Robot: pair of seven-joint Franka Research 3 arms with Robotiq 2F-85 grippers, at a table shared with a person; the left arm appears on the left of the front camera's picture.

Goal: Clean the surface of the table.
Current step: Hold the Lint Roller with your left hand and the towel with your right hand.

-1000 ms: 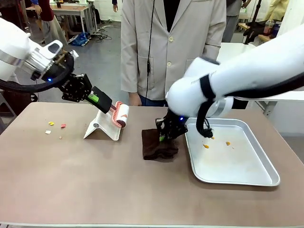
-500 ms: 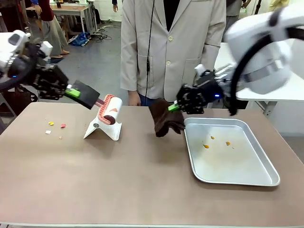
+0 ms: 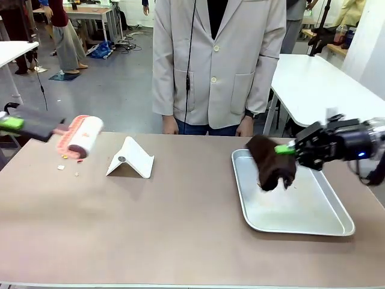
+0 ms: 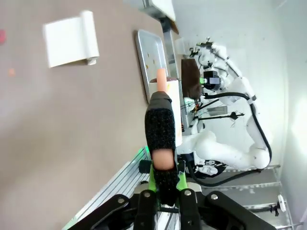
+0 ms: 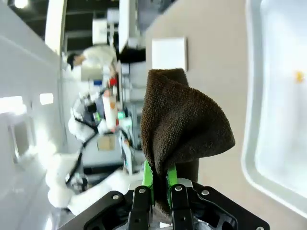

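Table (image 3: 180,253) spans lower frame, brownish top, crumbs (image 3: 62,167) near left edge. L gripper (image 3: 11,124), clamped on lint roller (image 3: 79,136) handle, holds roller high above table, moving left. R gripper (image 3: 287,149), pinching dark cloth (image 3: 272,164), hangs it over tray (image 3: 301,211) at right, prob. for wiping. Both grippers sit above tabletop, not touching.

**A:** what's the room behind like?

**B:** pretty workshop-y tbh. Grey floor (image 3: 114,84) up around 12, white-topped table (image 3: 307,75) at 2 o'clock, another white one (image 3: 15,48) at 9, wooden desk (image 3: 90,11) at 11.

**A:** tidy?

**B:** nah, cables (image 3: 129,39) and a dark mat (image 3: 63,76) on the floor toward 11. White wall (image 3: 368,36) at 2.
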